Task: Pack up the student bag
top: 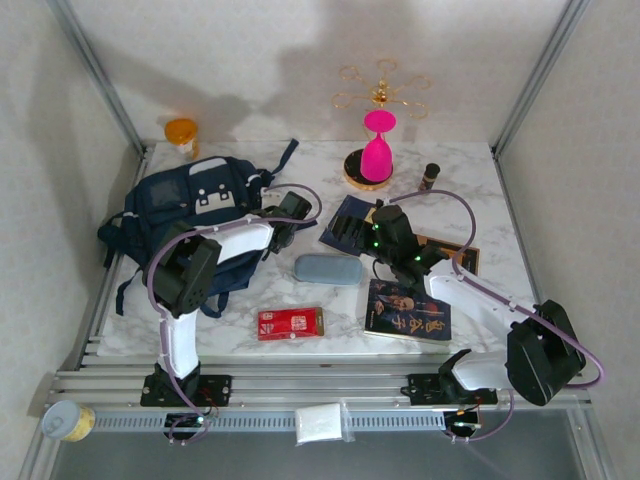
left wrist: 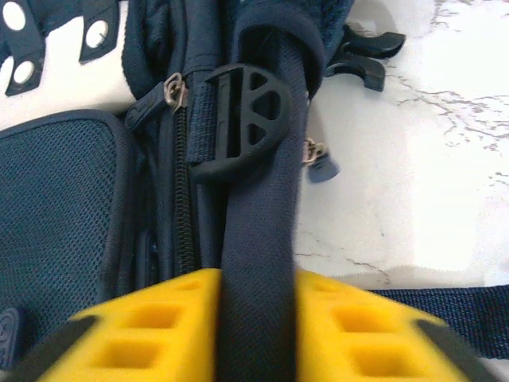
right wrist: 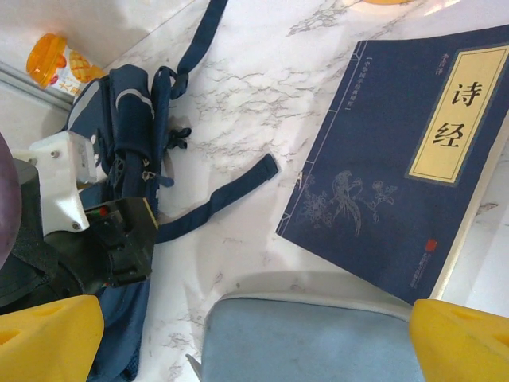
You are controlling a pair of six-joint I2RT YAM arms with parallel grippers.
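My left claw [left wrist: 258, 306] is pinching the strap [left wrist: 266, 199] of the soft, floppy student bag [top: 185, 210], probably its surest hold. My right claw [right wrist: 254, 342] is hanging released.

The student bag [top: 175, 205] lies partly hidden under the left arm [top: 235, 240].

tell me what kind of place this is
Probably a robot lab test cell: plain white panel walls on aluminium framing, a marble-patterned table, and the left arm and right arm bolted to a rail at its near edge, with the student bag laid out as a prop.
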